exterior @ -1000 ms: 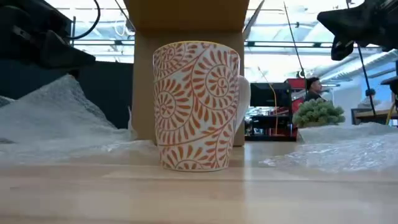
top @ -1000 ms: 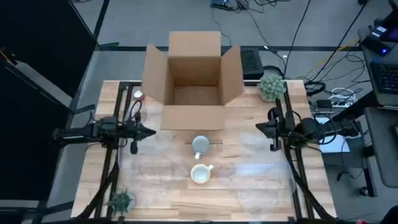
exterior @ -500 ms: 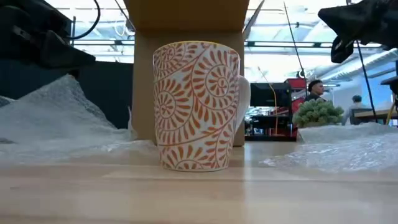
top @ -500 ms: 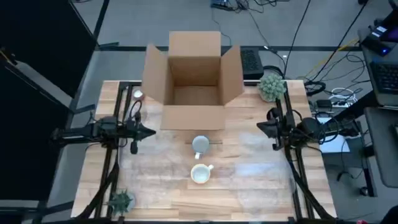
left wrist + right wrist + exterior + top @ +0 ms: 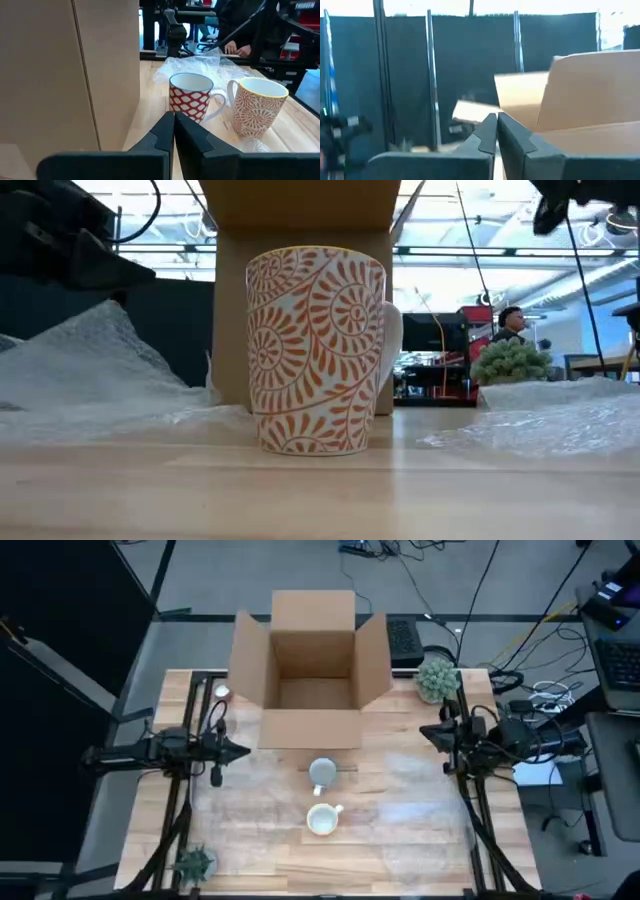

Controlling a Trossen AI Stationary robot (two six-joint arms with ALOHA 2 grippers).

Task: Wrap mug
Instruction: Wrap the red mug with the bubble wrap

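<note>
Mugs (image 5: 322, 819) stand mid-surface before the box (image 5: 311, 670), unwrapped; both hands, left (image 5: 240, 751) and right (image 5: 424, 734), pinched shut, well apart; next calls for reaching bubble wrap (image 5: 415, 785).

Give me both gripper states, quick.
Left gripper: shut, empty, at the table's left side.
Right gripper: shut, empty, raised at the right side.

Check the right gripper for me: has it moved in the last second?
Yes. In the high view the right gripper has pulled back from the mugs, toward the table's right edge and nearer the small plant. Its fingers are shut.
</note>
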